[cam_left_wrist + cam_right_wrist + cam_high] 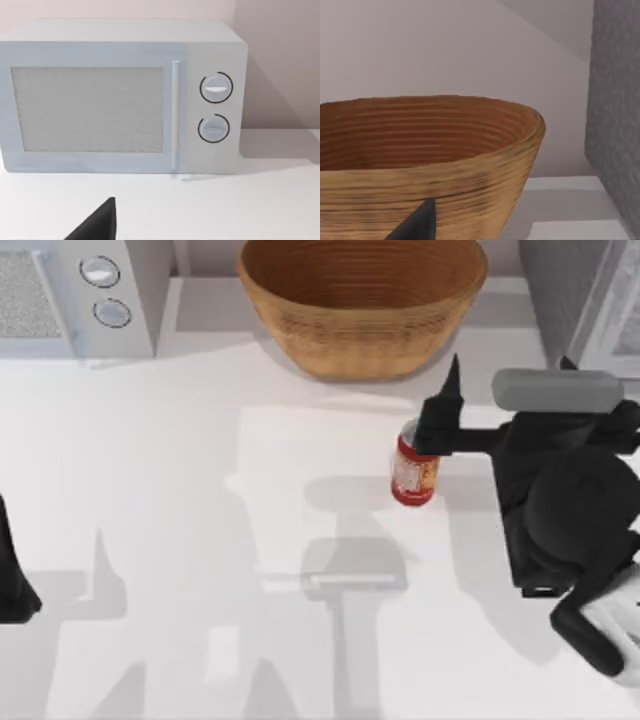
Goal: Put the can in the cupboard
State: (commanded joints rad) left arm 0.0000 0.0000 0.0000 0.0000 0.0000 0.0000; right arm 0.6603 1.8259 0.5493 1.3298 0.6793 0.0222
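- Two arms showed from the top: the right gripper (432, 435) was held up to the right of the can, right of centre, and not yet at it; the can stood upright on the table (180, 500), just near of the basket (362, 302).
- The left arm (14, 575) sat parked at the left edge.
- Left wrist: a microwave (120, 97) stood ahead, far-left on the table.
- Right wrist: the basket loomed close, a grey cupboard (616, 105) wall beside it.
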